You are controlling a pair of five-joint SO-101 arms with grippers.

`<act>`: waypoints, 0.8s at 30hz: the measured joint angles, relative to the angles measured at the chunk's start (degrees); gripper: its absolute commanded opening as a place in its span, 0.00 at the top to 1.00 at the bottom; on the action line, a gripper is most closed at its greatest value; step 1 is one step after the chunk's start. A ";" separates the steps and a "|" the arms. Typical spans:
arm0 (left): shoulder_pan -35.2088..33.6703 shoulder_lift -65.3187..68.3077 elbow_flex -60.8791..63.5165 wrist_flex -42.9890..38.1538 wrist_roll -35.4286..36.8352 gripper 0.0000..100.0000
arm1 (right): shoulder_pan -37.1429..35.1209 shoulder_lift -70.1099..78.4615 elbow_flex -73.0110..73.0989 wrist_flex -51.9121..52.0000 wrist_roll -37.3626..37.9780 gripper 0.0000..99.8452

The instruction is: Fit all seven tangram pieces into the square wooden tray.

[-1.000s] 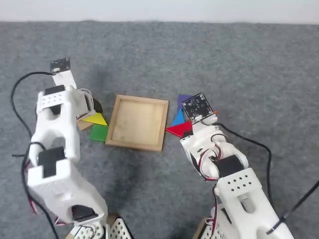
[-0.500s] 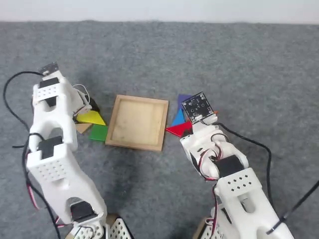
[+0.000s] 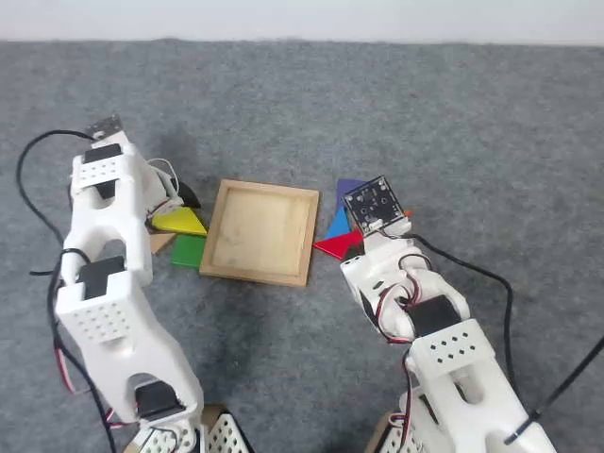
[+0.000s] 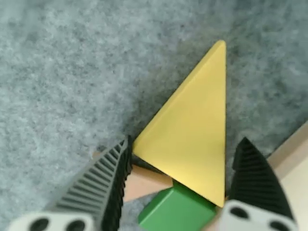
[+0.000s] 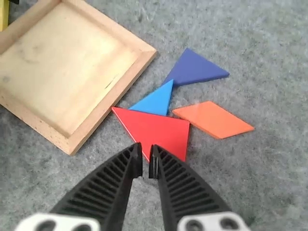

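The square wooden tray (image 3: pixel 260 232) lies in the middle of the grey carpet, with nothing inside it. Left of it lie a yellow triangle (image 4: pixel 192 139), a green piece (image 4: pixel 175 211) and a bare wood piece (image 4: pixel 144 182), partly overlapping. My left gripper (image 4: pixel 178 163) stands open just above the yellow triangle (image 3: pixel 179 222), one finger on each side. Right of the tray (image 5: pixel 110 103) lie a red triangle (image 5: pixel 159 130), a light blue triangle (image 5: pixel 154 100), a dark blue triangle (image 5: pixel 195 70) and an orange parallelogram (image 5: pixel 213 119). My right gripper (image 5: pixel 145 161) is shut and holds nothing, at the red triangle's near edge.
Grey carpet covers the whole table, with free room behind the tray and to the far right. A white wall edge runs along the back. Black cables (image 3: pixel 472 269) trail from both arms.
My left arm swung a little to the left and then partly back, staying over the yellow triangle. The right arm and the pieces beside it have not moved.
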State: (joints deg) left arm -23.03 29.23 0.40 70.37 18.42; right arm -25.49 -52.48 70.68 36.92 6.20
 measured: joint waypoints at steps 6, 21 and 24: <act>0.18 0.00 0.00 -0.35 -1.32 0.72 | 0.00 0.00 0.00 0.00 0.00 0.96; 0.97 0.00 0.00 -0.35 -4.40 0.63 | 0.00 0.00 0.00 0.00 0.00 0.96; 0.97 0.00 0.00 -0.35 -4.57 0.67 | 0.00 0.00 0.00 0.00 0.00 0.96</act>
State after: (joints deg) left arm -22.07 29.23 0.40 70.02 13.85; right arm -25.49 -52.48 70.68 36.92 6.20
